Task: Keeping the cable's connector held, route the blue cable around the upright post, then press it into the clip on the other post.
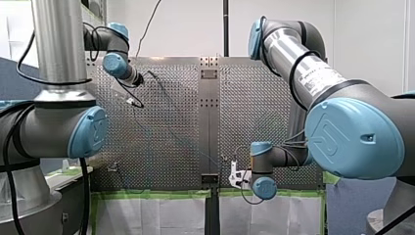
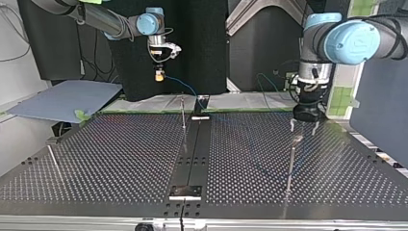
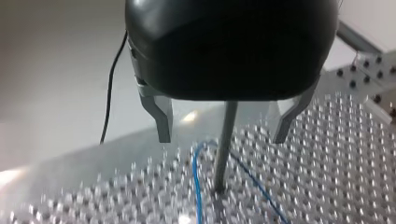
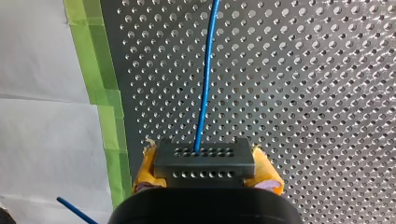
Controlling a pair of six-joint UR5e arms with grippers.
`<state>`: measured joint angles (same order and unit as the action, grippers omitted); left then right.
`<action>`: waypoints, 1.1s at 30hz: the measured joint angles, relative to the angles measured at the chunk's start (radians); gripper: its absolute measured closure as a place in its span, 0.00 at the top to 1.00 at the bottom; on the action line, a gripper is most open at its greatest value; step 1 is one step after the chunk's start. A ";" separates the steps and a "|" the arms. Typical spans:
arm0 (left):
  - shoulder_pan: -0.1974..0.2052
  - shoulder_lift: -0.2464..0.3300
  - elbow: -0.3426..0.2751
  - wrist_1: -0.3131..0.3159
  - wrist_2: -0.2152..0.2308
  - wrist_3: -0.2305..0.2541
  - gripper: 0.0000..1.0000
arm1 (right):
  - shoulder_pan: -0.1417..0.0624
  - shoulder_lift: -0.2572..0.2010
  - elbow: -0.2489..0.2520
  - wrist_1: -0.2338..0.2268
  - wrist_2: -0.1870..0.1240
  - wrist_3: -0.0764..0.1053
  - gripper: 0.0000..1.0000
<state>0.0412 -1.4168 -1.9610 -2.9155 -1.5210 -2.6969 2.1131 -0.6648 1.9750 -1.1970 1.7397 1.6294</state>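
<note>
The tabletop is perforated grey metal with a dark strip down its middle. Green tape edges it, white sheets lie beyond, and a grey-blue board sits off the top view's left. My right jaws are closed on the black connector, yellow pads pressing both its sides, held up near the taped edge. The blue cable leaves the connector and crosses the holes to a thin upright post, bending close by its foot. My left jaws hang wide open over that post, metal fingers either side, gripping nothing. A second post stands near the middle strip.
</note>
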 joint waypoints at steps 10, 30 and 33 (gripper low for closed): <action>0.002 0.082 0.000 -0.008 0.002 0.083 1.00 | 0.002 0.000 -0.008 0.002 -0.011 0.008 0.00; -0.014 0.073 0.139 -0.170 -0.097 0.265 1.00 | 0.023 0.000 -0.009 -0.009 -0.030 0.014 0.00; -0.025 0.068 0.170 -0.201 -0.081 0.296 1.00 | 0.024 0.000 -0.010 -0.010 -0.035 0.015 0.00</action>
<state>0.0165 -1.3485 -1.7907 -3.1160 -1.6021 -2.4009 2.1371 -0.6652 1.9651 -1.2073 1.7049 1.6443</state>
